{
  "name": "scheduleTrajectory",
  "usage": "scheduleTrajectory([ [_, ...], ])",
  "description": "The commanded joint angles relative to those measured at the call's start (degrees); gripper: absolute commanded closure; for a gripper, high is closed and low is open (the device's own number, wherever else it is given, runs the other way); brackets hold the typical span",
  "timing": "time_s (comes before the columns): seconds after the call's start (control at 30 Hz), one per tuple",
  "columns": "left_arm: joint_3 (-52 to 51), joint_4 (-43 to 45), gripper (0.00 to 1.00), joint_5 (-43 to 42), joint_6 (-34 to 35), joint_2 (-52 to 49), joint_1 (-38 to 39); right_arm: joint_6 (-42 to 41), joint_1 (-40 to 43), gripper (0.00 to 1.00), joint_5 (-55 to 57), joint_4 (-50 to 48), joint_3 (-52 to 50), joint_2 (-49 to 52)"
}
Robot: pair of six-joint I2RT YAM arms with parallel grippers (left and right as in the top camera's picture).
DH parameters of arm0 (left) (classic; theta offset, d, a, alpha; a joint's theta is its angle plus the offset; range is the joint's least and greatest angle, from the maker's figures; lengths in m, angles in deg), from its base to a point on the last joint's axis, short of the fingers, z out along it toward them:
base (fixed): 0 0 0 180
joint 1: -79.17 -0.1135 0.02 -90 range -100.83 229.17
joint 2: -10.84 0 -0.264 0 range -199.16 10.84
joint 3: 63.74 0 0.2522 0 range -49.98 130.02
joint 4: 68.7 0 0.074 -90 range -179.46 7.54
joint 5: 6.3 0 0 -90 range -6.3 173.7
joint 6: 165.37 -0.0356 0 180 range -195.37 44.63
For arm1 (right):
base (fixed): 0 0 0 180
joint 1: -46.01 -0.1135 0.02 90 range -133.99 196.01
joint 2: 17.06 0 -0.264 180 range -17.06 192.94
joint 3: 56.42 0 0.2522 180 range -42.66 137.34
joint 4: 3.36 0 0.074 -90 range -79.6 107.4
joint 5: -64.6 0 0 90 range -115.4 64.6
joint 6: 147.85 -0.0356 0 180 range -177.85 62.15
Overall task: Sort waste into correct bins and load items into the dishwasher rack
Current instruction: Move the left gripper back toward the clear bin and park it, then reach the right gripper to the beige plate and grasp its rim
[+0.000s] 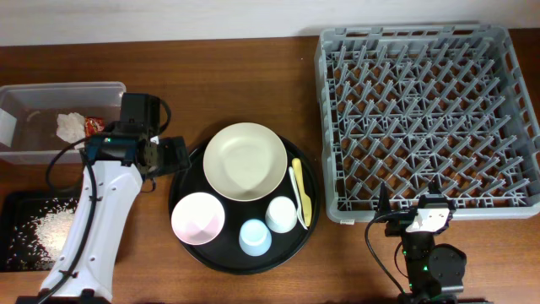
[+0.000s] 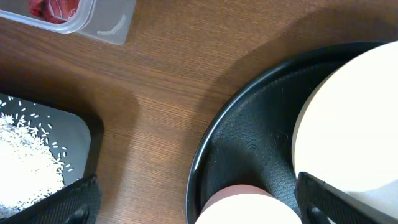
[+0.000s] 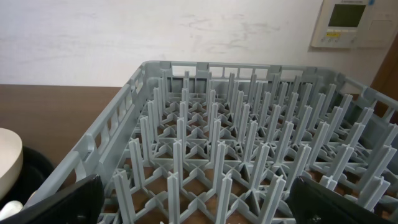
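The clear box (image 1: 34,105) at far left holds the white tissue (image 1: 70,125) and the red wrapper (image 1: 93,125), which also shows in the left wrist view (image 2: 55,9). Rice (image 1: 42,226) lies in the shallow black tray (image 1: 17,203). The cream plate (image 1: 245,160), pink bowl (image 1: 198,217), white cup (image 1: 281,214), light blue cup (image 1: 255,236) and yellow fork and spoon (image 1: 299,192) sit on a round black tray (image 1: 187,169). My left gripper (image 1: 173,155) (image 2: 199,208) is open and empty over that tray's left rim, above the pink bowl (image 2: 249,208). My right gripper (image 1: 411,201) (image 3: 199,208) is open and empty at the front edge of the grey rack (image 1: 426,118).
The left wrist view shows the rice (image 2: 25,162), the round tray's rim (image 2: 205,155) and the plate (image 2: 348,118). The right wrist view looks across the rack's pegs (image 3: 249,137), with the plate's edge (image 3: 9,165) at left. Bare wood lies between the bins and the round tray.
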Motion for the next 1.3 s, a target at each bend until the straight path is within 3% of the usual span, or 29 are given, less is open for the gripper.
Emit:
scheduleTrajectory([
  [0.0, 0.4, 5.4, 0.01, 4.2, 0.0, -0.3, -0.3, -0.3, -0.4, 0.02, 0.9, 0.3, -0.3, -0.3],
  [0.07, 0.4, 5.6, 0.01, 8.2, 3.1, -0.3, -2.6, -0.3, -0.4, 0.02, 0.9, 0.3, -0.3, -0.3],
  [0.3, 0.4, 4.5, 0.01, -1.4, 3.2, -0.3, -21.2, -0.3, -0.4, 0.02, 0.9, 0.3, -0.3, -0.3],
  [0.7, 0.4, 4.5, 0.01, -2.4, 3.2, -0.3, -21.5, -0.6, -0.4, 0.02, 0.7, 0.3, -0.3, -0.3],
  [0.97, 0.4, 4.5, 0.01, -2.4, 3.2, -0.3, -21.5, -1.6, -0.4, 0.02, -6.6, -0.5, 0.0, -0.3],
  [1.13, 0.4, 4.5, 0.01, -2.4, 3.2, -0.3, -21.5, -1.6, -0.4, 0.02, -6.3, 1.1, 12.0, 0.5],
  [1.27, 0.4, 4.5, 0.01, -2.4, 3.2, -0.3, -21.5, -1.6, -0.4, 0.02, -8.3, 9.0, 28.6, 10.5],
])
